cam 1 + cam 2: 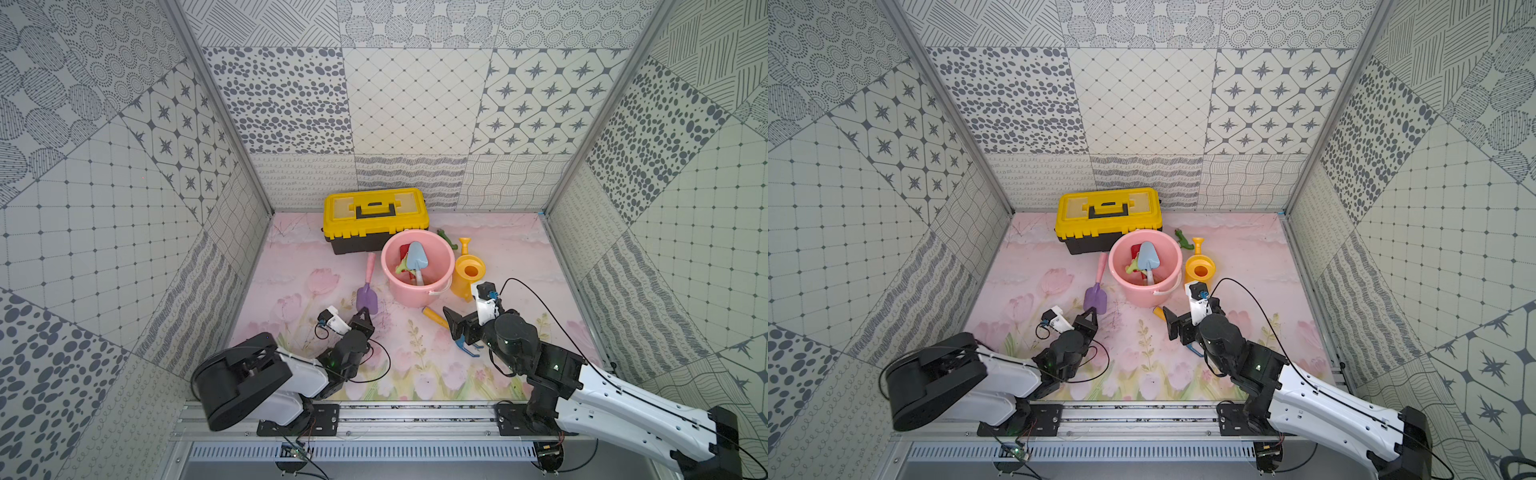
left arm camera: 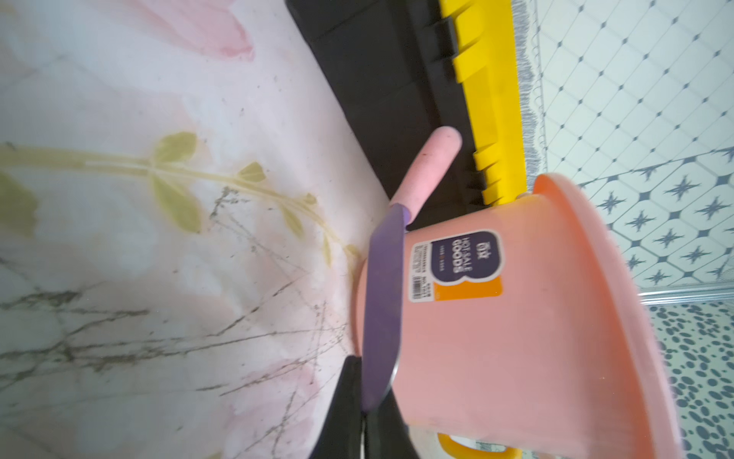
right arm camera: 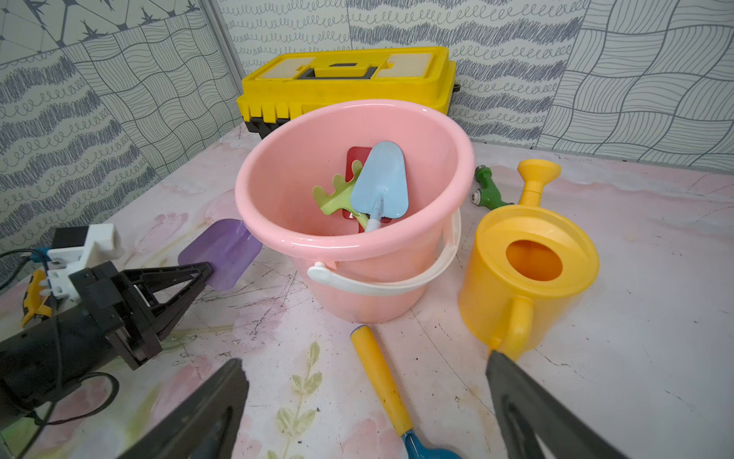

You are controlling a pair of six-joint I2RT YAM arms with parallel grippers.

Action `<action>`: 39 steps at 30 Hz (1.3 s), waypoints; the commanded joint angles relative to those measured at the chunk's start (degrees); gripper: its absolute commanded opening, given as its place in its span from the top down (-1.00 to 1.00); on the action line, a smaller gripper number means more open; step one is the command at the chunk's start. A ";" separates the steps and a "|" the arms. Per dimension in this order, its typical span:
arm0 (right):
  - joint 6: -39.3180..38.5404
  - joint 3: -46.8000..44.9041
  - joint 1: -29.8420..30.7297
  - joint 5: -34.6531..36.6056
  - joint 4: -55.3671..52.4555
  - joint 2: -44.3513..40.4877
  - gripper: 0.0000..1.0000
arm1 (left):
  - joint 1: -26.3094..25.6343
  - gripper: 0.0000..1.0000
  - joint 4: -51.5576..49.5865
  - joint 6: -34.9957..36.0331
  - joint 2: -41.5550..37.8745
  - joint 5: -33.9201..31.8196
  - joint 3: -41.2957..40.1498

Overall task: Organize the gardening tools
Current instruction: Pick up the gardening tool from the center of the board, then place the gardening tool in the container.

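Bright, even light; left wrist view slightly blurred.

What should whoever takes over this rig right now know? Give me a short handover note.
Left gripper: shut on the blade tip of the purple scoop, right beside the pink bucket.
Right gripper: open, over the blue fork, holding nothing.
Done: red spade, green rake and pale-blue trowel are in the bucket.
Left: the purple scoop, the blue fork and the yellow watering can are all outside the bucket.
Likely next: lift the scoop into the bucket, then close on the fork.
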 commanded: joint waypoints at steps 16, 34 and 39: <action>-0.02 0.19 0.23 -0.78 2.54 -1.82 -0.94 | 1.51 1.00 -67.94 40.86 -32.13 -1.80 33.41; 0.61 -0.21 0.23 -1.40 2.07 -4.75 -0.94 | 1.92 1.00 -97.19 79.19 -6.87 12.51 72.78; 0.67 -0.24 0.23 -1.15 1.99 -4.79 -0.94 | 1.97 1.00 -95.54 88.08 -4.44 13.37 73.06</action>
